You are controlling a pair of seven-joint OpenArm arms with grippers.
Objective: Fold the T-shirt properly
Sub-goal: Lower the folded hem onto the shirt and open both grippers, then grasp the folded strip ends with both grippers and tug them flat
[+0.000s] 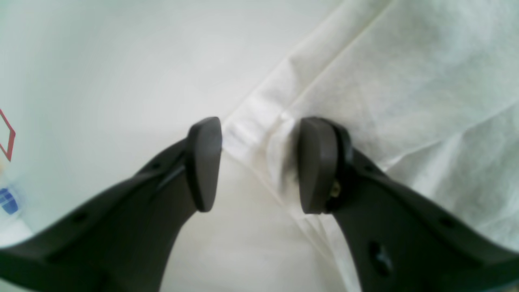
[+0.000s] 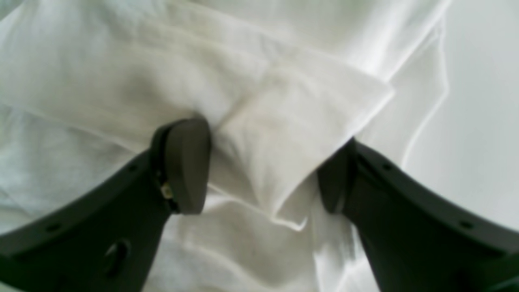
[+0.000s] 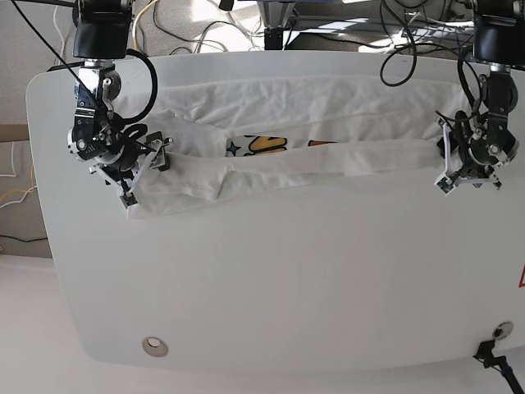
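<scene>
At the near edge of the white tabletop (image 3: pixel 271 295) a small round metal fitting (image 3: pixel 152 346) sits at about 7 o'clock, and a red mark (image 3: pixel 520 277) shows at the 4 o'clock rim. The broad middle of the surface carries nothing but the T-shirt (image 3: pixel 328 123), which lies farther back as a long, rumpled white band running from 9 o'clock to 3 o'clock, with a strip of coloured print (image 3: pixel 267 145) peeking out near its centre.

At the 3 o'clock end, the left claw (image 1: pixel 259 164) stands partly open over the cloth's hemmed corner: one pad hovers over the fabric, the other over bare tabletop, with a gap between them and nothing pinched.

At the 9 o'clock end, the right claw (image 2: pixel 263 164) is spread wide, its pads straddling a folded flap of the fabric without clamping it.

Beyond the far edge, cables (image 3: pixel 271 20) trail across the floor.
</scene>
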